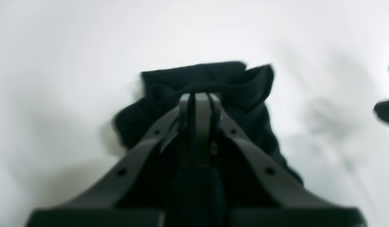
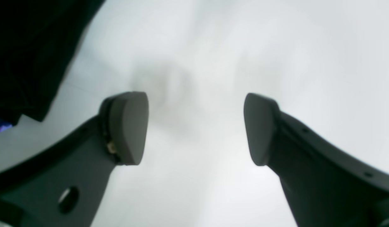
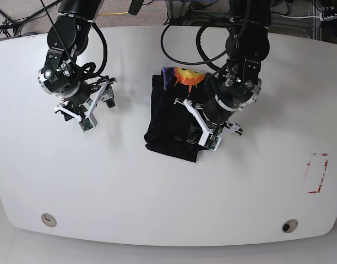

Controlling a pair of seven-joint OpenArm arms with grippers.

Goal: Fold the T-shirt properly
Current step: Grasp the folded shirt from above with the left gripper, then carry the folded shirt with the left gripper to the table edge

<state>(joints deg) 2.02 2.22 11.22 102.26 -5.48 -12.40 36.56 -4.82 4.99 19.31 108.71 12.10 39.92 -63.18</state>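
The left gripper (image 1: 199, 101), jaws shut and empty, is above the shirt (image 3: 171, 124), a compact bundle mid-table (image 3: 168, 198) with print showing at its far edge. The folding looks nearly done. The right gripper (image 2: 196, 127) hangs wide open and empty, well apart, angled down.

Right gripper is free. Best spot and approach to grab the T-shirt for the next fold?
Probably the bare left edge of the T-shirt, near its bottom-left corner, coming in from the right gripper side. That edge lies flat on the table and uncovered; the left gripper is shut above the bundle's lower right, so that side is blocked.
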